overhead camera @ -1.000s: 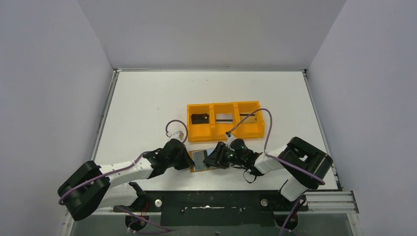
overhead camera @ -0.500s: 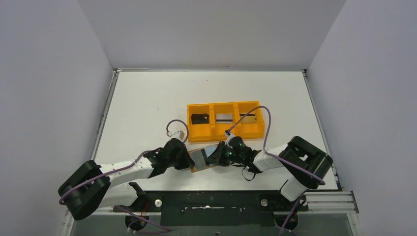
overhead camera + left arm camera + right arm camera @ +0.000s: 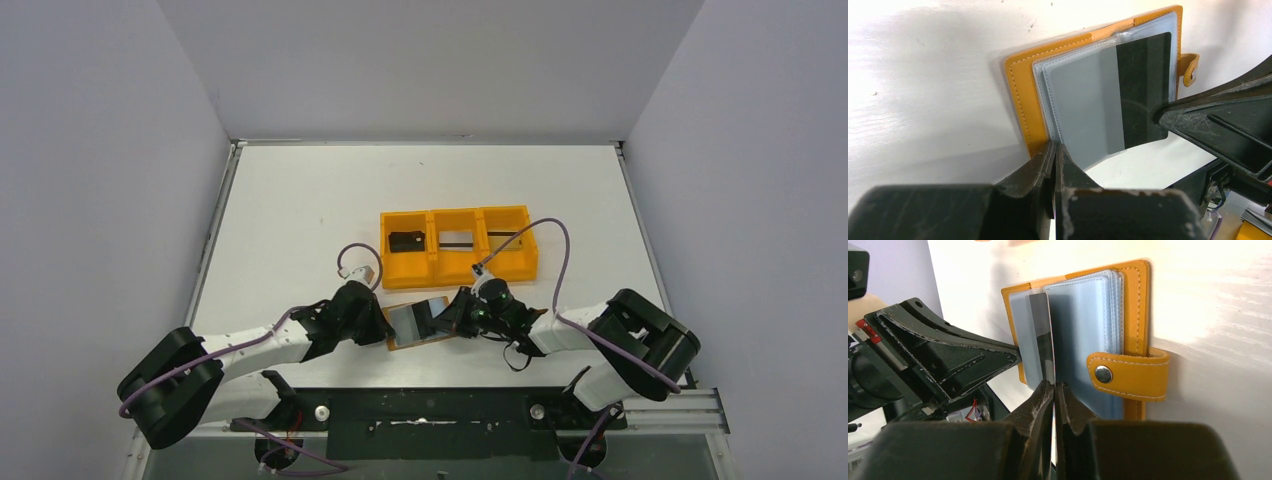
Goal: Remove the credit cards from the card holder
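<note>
Card holder (image 3: 405, 322) is lying open on the white table (image 3: 300, 220), close to the near edge. Its tan-orange cover is facing down, the clear sleeves (image 3: 1083, 325) are facing up, and the snap tab (image 3: 1128, 375) is sticking out toward my right arm. Dark credit card (image 3: 1143, 90) is sitting partway out of a sleeve, overlapping a grey credit card (image 3: 1083, 105) that is lying inside the pockets. My right gripper (image 3: 1054, 387) is clamping the dark credit card's edge, jaws drawn in with only the thin card between them. My left gripper (image 3: 1054, 150) is touching the holder's opposite edge with jaws fully together. Whether any of the cover is caught between them, I cannot tell. Orange three-compartment tray (image 3: 430, 270) is standing just beyond the holder, apart from it. A small dark item (image 3: 405, 241) is showing in its left compartment.
</note>
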Controlling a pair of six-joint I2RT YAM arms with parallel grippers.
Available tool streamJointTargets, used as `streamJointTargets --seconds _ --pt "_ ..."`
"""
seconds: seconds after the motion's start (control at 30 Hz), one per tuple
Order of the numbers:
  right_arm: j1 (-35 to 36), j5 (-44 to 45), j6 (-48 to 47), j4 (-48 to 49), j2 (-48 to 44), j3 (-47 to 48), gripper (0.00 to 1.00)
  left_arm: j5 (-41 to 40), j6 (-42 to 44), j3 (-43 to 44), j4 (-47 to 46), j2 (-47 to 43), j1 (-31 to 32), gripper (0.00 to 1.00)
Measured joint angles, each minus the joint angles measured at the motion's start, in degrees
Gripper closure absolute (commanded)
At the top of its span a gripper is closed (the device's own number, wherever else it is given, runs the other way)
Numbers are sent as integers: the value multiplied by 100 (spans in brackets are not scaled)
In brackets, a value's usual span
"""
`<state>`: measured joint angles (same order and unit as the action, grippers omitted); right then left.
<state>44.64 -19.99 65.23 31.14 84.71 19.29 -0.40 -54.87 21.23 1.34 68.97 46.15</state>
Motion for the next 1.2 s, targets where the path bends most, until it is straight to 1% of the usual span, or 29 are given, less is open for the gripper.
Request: streamJointTargets --seconds 0.27,0.3,0.37,0.43,0.53,0.7,0.77,1.03,1.2 --pt "-42 72 15 -109 -337 -131 100 28 0 0 7 -2 -15 100" --pt "-61 111 15 -170 -439 -160 100 28 4 0 9 -7 -15 98" --pt "-81 177 11 -348 -654 -184 100 28 20 2 57 -33 -15 90" --pt "-81 280 -13 -564 -887 -184 100 26 39 4 168 -94 -22 85" --pt "-85 448 -74 -951 -1303 -181 100 0 92 42 391 -227 -24 73" --pt "-85 678 -210 -1580 -1886 -85 100 -63 153 118 719 -393 -26 66" --pt "-87 739 -251 -1722 -2011 -42 100 -90 162 160 831 -409 -31 60" --pt "-111 890 -372 -2146 -2118 188 100 -352 175 293 1366 -664 -46 42" --pt "-111 927 -470 -2262 -2118 332 100 -568 166 293 1731 -944 -52 37"
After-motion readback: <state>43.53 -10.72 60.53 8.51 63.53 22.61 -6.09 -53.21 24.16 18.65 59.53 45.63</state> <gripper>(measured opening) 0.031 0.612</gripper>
